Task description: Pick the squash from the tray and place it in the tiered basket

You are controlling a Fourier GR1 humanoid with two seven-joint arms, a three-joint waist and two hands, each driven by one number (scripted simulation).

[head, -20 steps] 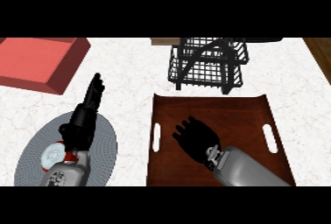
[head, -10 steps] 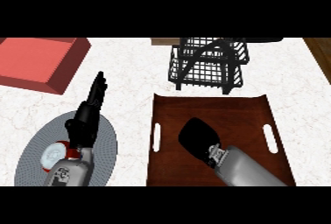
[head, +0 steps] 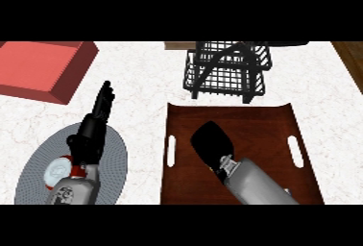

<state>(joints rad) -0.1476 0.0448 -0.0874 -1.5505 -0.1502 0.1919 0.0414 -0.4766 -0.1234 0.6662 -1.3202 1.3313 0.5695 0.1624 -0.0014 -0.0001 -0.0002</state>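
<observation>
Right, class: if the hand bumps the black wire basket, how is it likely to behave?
The basket is open wire, so probably light and apt to slide on the counter. It stands tall on thin legs, so a high nudge might tip it.

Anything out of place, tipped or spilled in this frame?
Nothing spilled or tipped. The dark squash shows over the middle of the tray, held in the right hand. The tiered basket stands upright.
</observation>
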